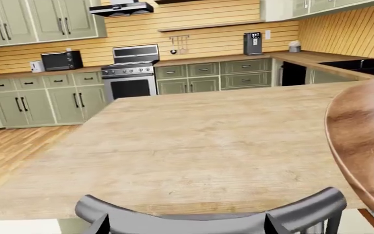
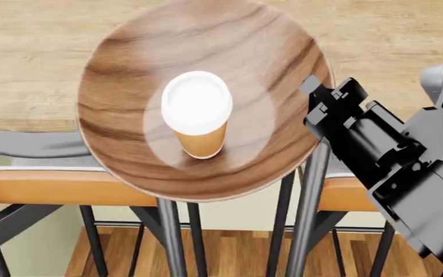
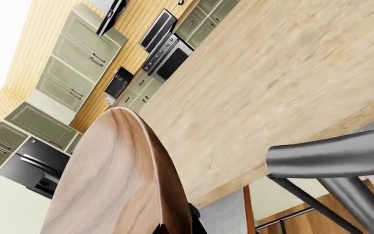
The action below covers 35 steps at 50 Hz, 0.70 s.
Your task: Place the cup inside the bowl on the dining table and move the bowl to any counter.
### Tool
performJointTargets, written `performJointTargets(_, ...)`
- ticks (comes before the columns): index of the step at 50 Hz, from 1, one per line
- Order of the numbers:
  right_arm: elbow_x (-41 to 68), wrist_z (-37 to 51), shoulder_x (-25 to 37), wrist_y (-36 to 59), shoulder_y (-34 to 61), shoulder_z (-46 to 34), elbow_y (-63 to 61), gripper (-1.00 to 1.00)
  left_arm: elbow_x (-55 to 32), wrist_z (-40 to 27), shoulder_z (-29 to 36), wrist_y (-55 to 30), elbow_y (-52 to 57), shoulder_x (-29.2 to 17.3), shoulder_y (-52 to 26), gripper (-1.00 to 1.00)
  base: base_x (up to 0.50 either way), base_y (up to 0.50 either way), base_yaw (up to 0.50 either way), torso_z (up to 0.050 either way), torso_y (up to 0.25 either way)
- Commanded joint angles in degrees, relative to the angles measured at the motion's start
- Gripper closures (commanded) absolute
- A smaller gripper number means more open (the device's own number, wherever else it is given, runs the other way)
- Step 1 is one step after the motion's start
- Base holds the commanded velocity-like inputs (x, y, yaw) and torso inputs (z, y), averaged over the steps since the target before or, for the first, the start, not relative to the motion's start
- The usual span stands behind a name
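The wide dark wooden bowl [image 2: 129, 115] hangs above the near edge of the dining table [image 2: 37, 57], partly over the chairs. The tan cup [image 2: 196, 109] with its white lid stands upright inside the bowl. My black right gripper [image 2: 318, 101] is shut on the bowl's right rim. In the right wrist view the bowl [image 3: 115, 175] runs edge-on between the right gripper [image 3: 174, 225] fingers. The left wrist view shows the bowl [image 1: 365, 136] beside the table top [image 1: 194, 141] and a counter [image 1: 317, 57] far behind. My left gripper is open, its fingertips just in view.
Grey chair backs [image 2: 21, 144] [image 1: 206, 219] [image 3: 336, 156] and orange seats [image 2: 44, 187] line the table's near edge under the bowl. Along the far counters are a stove [image 1: 132, 73], a microwave [image 1: 60, 60], a coffee machine [image 1: 252, 43] and a sink [image 1: 362, 66].
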Motion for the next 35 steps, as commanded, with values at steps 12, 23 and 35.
performJointTargets(12,1.2,-1.0,0.3,-1.2,-0.6,-0.4,-0.5,1.0,1.0,-0.1,1.1,-0.2,-0.3,0.6,-0.3,-1.0,0.0,0.47,0.0,0.001,0.0)
performJointTargets(23,1.4,-0.9,0.4,-1.5,-0.6,-0.9,-0.4,1.0,0.7,0.2,0.4,0.2,-0.1,-0.1,0.4,-1.0,0.0,0.47,0.0,0.0,0.0)
performJointTargets(35,1.5,-0.8,0.5,-2.1,-1.0,-1.3,-0.6,1.0,1.1,-0.1,1.1,0.5,-0.1,0.3,0.3,-1.0,0.0,0.47,0.0,0.0,0.0)
